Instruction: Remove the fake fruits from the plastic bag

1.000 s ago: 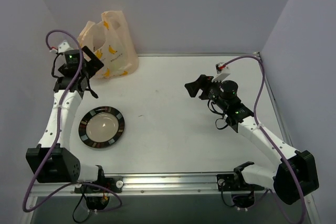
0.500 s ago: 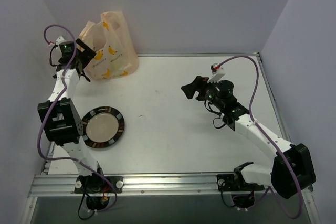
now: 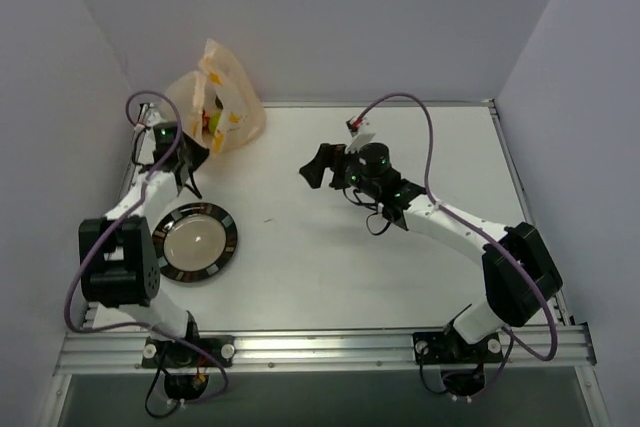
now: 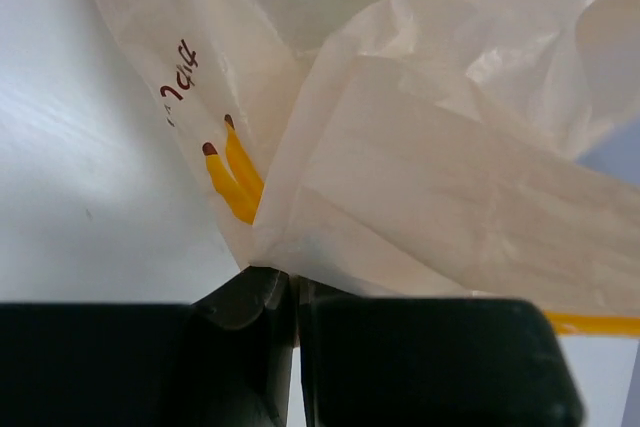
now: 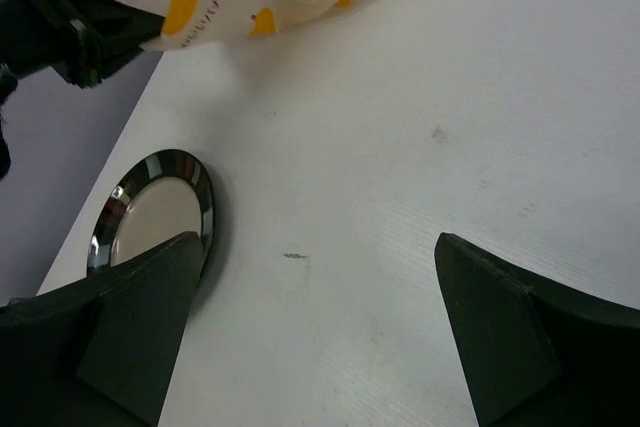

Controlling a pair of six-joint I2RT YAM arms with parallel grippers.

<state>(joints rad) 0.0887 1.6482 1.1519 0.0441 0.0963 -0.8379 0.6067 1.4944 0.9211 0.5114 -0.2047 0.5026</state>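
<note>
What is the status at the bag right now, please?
Left gripper shut on the bag. Right gripper open, empty, over mid-table. Fruits in the bag, none out yet. Plate beside the left arm, apart from the bag.

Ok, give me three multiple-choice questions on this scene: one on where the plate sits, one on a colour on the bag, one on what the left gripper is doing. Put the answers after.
1. Where is the plate?
A. In the far right corner.
B. On the left side of the table, closer to the near edge than the plastic bag.
C. In the middle of the table.

2. What colour are the banana prints on the plastic bag?
A. Yellow.
B. Blue.
C. Green.

3. What is the left gripper doing?
A. Open above the plate.
B. Shut on the plate's rim.
C. Shut on the plastic bag.

Answers:
1 B: the top view shows the plate at the left, with the bag behind it in the far left corner.
2 A: the left wrist view shows yellow bananas on the film.
3 C: the left wrist view shows its jaws closed together with the bag's film pinched between them.
</note>
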